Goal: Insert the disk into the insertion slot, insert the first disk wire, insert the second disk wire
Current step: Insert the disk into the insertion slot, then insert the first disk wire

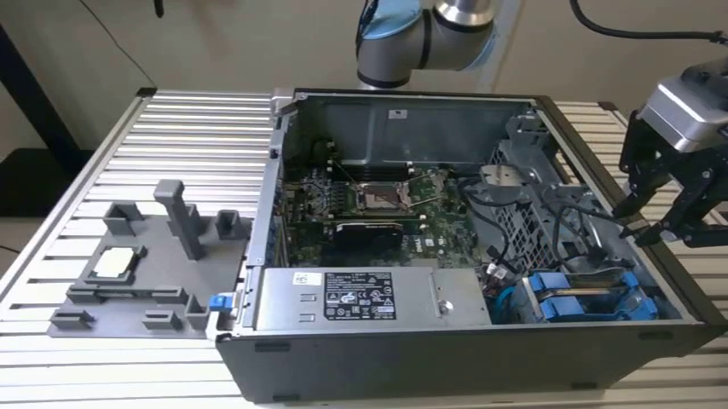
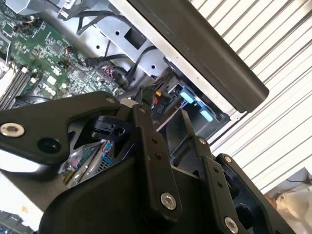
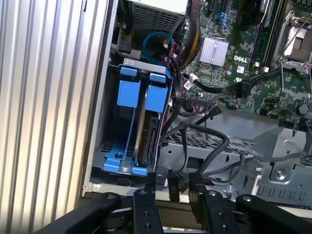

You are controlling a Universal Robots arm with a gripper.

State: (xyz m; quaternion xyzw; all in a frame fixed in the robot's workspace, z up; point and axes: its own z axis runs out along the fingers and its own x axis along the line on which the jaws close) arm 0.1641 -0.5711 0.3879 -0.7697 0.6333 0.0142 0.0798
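At the exterior view's left, slatted table carrying a grey fixture, well apart from the work. Centre: open computer case, motherboard flat on its floor, power supply along the near wall. Right of that, in the case's near corner, the insertion slot with two blue carriers side by side. Inside it the disk, blue tabs just inside the bay rim, so the disk step looks done. Farthest right, gripper poised over the case's right edge, near the bay. Fingers parted a moderate way in both wrist views, clamped on nothing that shows. Small black connector between the fingertips in the first wrist view, narrower than the gap; touching a pad or lying behind, cannot tell. Loose black cables looping just beside the bay. Step in hand probably a wire plug-in. To do it well: grip the connector squarely by its body, not by the cable; line its long side up with the drive's port; push straight, no twist; keep clear of neighbouring cables and the bay's sheet-metal edge; ease off if resistance comes early.
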